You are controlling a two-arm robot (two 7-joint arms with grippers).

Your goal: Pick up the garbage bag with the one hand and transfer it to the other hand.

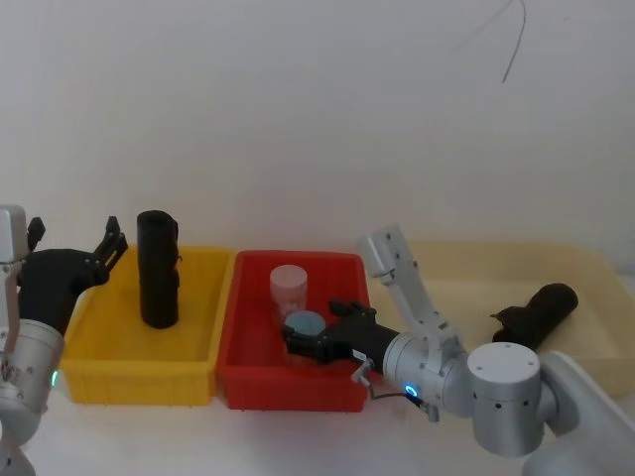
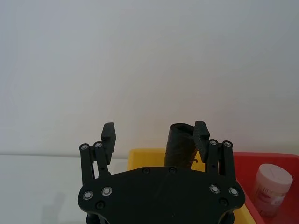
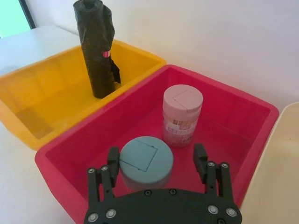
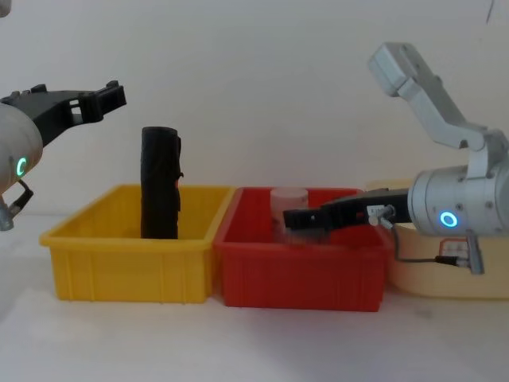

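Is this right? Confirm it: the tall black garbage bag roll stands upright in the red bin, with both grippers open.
Not quite: the garbage bag stands upright in the yellow bin, as the head view shows. Both the left gripper and right gripper are open.

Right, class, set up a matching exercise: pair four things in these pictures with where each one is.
Things:
1. garbage bag
2. pink-lidded jar
3. slimmer black roll
4. left gripper

Places:
A. lying in the cream bin
B. standing in the yellow bin
C. raised above the yellow bin's left side
D. standing in the red bin

Pairs: 1-B, 2-D, 3-A, 4-C
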